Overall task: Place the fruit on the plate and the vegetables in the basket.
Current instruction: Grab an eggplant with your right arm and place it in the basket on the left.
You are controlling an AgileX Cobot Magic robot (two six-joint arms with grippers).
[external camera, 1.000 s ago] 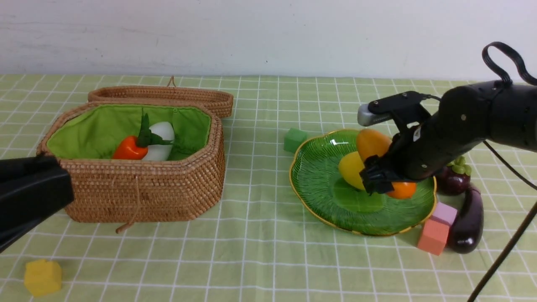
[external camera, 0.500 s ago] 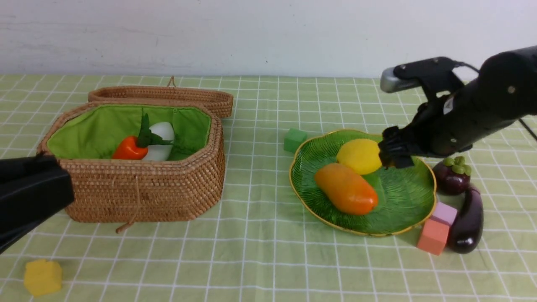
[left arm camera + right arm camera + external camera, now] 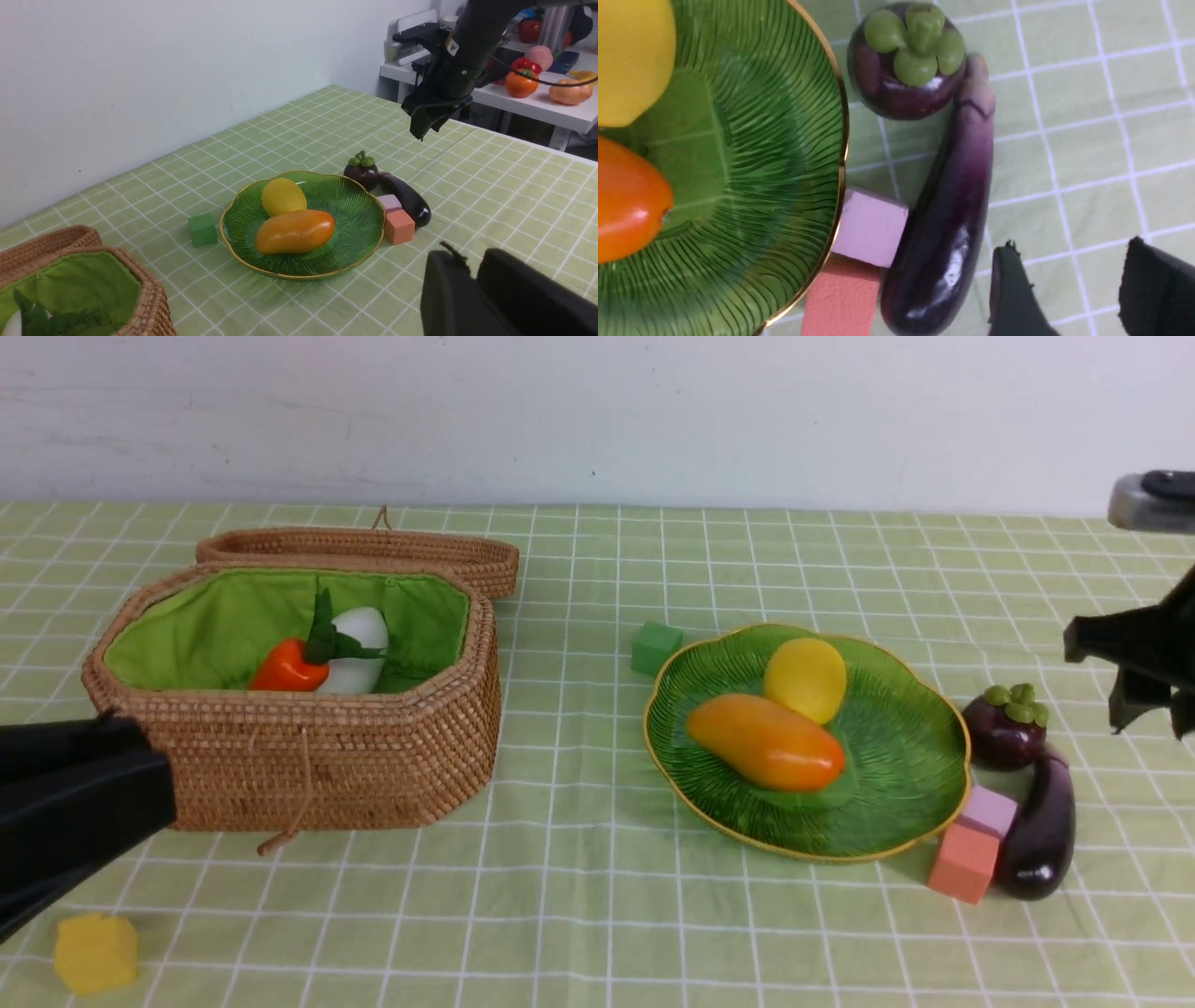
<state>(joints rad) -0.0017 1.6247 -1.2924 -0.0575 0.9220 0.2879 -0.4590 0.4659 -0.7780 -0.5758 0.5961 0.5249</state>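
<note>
The wicker basket point(image 3: 308, 775) stands open at the left, and the green leaf plate point(image 3: 896, 784) sits to its right. The right gripper point(image 3: 1083, 294) hangs spread and empty beside the eggplant point(image 3: 1041, 831), which lies just right of the plate. The left gripper point(image 3: 469, 268) is slightly open, empty. The mango point(image 3: 766, 742) and lemon point(image 3: 806, 679) touch on the plate. The mangosteen point(image 3: 1006, 733) touches the eggplant's stem end. The carrot point(image 3: 288, 667) and white radish point(image 3: 359, 653) lie in the basket.
</note>
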